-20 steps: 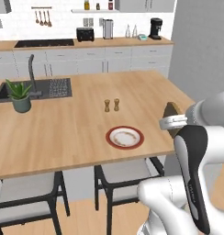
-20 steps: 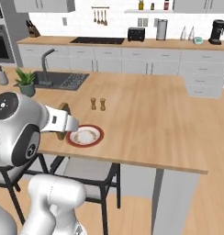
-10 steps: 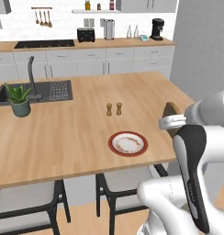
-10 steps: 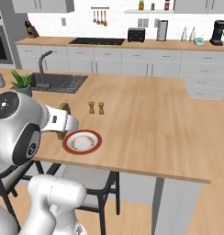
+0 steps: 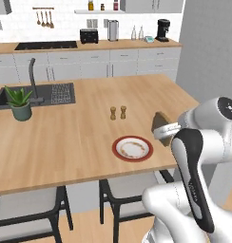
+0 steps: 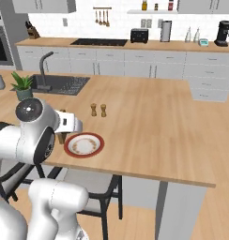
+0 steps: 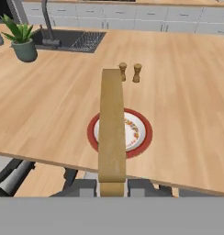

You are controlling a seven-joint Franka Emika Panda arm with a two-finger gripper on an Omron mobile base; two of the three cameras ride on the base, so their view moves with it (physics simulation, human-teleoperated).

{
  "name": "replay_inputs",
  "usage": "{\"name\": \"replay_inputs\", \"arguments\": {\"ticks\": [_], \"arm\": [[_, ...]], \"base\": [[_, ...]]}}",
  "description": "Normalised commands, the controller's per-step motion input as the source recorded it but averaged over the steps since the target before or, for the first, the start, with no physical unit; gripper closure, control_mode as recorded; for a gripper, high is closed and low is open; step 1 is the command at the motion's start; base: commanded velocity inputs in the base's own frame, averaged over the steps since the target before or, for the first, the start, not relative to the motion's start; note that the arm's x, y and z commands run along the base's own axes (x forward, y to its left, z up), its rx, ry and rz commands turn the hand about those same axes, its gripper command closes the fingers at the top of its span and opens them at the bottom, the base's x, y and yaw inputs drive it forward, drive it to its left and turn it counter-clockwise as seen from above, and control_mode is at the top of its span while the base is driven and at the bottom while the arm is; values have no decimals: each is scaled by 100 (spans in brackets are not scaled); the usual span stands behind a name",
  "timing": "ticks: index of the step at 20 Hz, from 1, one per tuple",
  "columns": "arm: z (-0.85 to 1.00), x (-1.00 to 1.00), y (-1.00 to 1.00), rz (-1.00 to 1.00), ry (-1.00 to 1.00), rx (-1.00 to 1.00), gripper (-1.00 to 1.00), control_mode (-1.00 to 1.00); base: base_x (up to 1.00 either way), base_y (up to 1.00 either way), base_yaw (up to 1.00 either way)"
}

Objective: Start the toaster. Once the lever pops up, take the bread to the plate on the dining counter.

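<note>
The bread (image 7: 112,128) stands on edge, clenched in the claw (image 7: 112,186), held above the near edge of the table (image 7: 187,110), just short of the plate (image 7: 137,133).

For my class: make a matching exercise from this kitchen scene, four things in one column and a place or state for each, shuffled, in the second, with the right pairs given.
Things:
1. bread
2. plate
3. toaster
4. potted plant

Places or states:
A. on the far wall counter, beside a steel canister
B. lying on the dining counter, near its front edge
C. held on edge in the shut claw
D. standing next to the sink

Pairs: 1-C, 2-B, 3-A, 4-D
</note>
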Motion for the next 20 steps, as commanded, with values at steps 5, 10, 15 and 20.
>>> {"name": "replay_inputs", "arguments": {"ticks": [5, 10, 15, 20], "arm": [[-30, 44, 48, 4, 11, 0, 100, -100], [-35, 50, 32, 0, 8, 0, 100, -100], [-32, 34, 1, 0, 0, 0, 100, -100], [-41, 19, 1, 0, 0, 0, 100, -100]], "base": [[0, 0, 0], [0, 0, 0], [0, 0, 0], [0, 0, 0]]}}
